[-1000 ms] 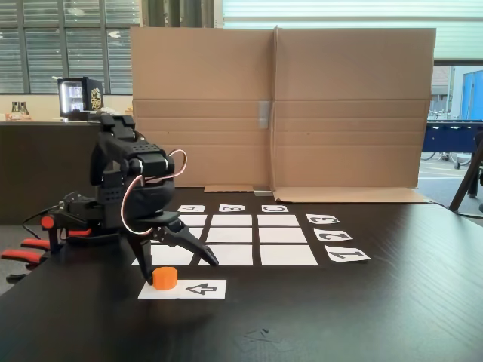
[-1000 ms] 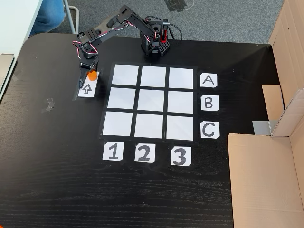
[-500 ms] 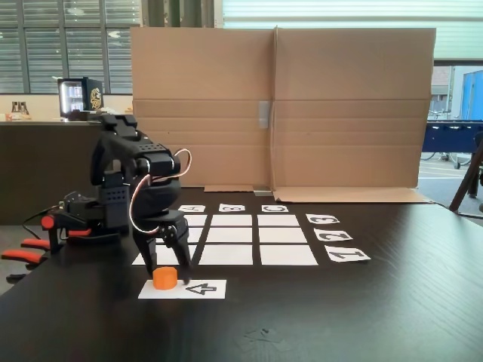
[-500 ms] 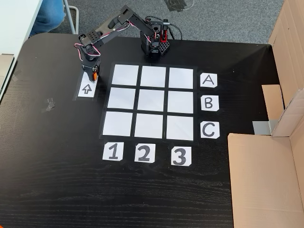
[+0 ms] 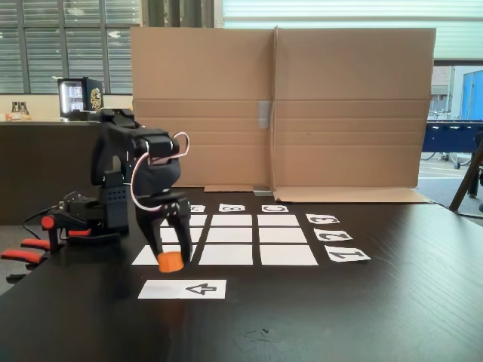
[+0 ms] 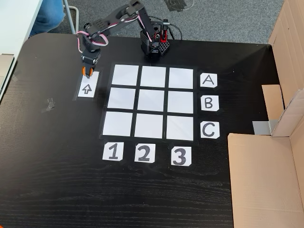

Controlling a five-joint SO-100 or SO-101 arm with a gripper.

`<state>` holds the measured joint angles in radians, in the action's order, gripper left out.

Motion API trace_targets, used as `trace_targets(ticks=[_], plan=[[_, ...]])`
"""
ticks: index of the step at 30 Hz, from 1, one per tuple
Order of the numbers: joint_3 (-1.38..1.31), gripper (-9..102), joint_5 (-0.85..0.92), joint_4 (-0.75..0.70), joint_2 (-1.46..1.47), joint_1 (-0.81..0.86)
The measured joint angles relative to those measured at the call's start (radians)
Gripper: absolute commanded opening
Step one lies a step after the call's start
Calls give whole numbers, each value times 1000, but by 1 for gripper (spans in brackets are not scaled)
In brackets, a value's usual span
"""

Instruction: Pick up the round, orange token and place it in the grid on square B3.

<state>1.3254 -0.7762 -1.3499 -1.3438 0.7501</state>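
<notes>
While end effector [image 5: 170,253] grips token [image 5: 171,262] (lifted), cards [image 6: 208,103] read A, B, C

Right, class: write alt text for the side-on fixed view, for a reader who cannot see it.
A black robot arm's fingers hold an orange token lifted just above a white paper strip printed with an arrow on a black table. Behind lies a grid of white paper squares with number cards, backed by a cardboard wall.
</notes>
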Motion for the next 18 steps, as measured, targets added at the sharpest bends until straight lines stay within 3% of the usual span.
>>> trace_targets(ticks=[5,11,15,18], plan=[[156,-1,-12,2,-281,-212],[365,-1,-216,-61,-563,-721],[396,-1,-405,-69,-592,-1049],[396,-1,-502,-69,-552,-1169]])
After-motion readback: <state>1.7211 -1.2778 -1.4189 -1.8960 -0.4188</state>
